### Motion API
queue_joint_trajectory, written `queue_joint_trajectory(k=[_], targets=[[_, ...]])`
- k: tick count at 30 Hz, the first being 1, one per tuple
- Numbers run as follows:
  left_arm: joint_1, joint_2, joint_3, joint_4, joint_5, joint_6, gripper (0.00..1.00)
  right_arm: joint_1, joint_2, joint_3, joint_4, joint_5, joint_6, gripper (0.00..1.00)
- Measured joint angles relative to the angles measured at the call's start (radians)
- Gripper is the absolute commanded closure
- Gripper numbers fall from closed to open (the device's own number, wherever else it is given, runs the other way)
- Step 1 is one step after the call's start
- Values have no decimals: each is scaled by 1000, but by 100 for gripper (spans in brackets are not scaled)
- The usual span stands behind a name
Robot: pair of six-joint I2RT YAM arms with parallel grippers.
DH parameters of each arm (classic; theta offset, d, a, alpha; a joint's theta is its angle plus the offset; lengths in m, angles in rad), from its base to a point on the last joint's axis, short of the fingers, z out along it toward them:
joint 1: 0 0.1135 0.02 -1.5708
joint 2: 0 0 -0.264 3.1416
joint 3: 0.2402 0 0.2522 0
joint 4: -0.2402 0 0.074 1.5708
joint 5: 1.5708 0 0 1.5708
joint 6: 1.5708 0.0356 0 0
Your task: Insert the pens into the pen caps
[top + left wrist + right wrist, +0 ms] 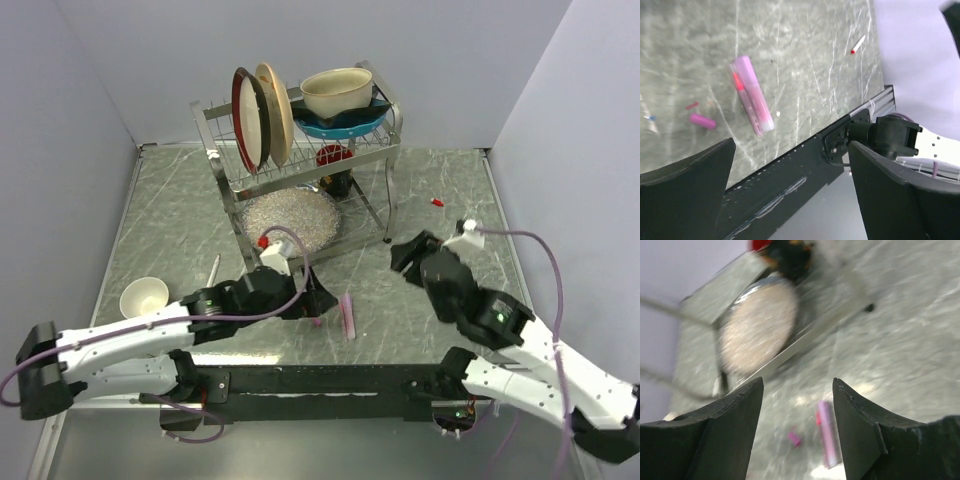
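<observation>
Left gripper (790, 150) hangs over the grey marbled tabletop (180, 220) with its black jaws spread wide and nothing between them. Just below and ahead of it a thick pink plastic pen (751, 95) and a slimmer pink one with a red end lie side by side, flat on the table close to the near edge. A stubby pink cap (702, 121) rests near the pens but apart from them, with a small red piece (692, 105) just beside the cap.

Right gripper (796, 390) is poised above the table on the other side of the pens, its jaws parted and empty. Its blurred wrist view looks down on the same pens and cap.

Farther back on the right, a thin white stick with a red tip (858, 44) lies alone, well apart from the rest. A wire dish rack (387, 200) loaded with plates stands mid-table, and a small white bowl (143, 296) sits at the left.
</observation>
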Motion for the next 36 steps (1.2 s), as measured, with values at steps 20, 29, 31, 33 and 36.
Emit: queue_joint_trajectory(k=[20,29,31,33,36], targets=[[0,-367,47,-327,-327,485,1,-1156,254,-163,-23,-444,71,37],[0,-381,47,-369,-351,510,1,-1353,482,-151,10,-494,14,38],[0,-373,47,-373,-352,510,1,-1375,541,-133,30,-515,-11,40],[0,-367,47,-373,-351,512,0,-1385,576,-122,48,-519,-21,40],[0,-354,47,-373,-342,517,1,-1387,591,-121,54,-520,-16,43]])
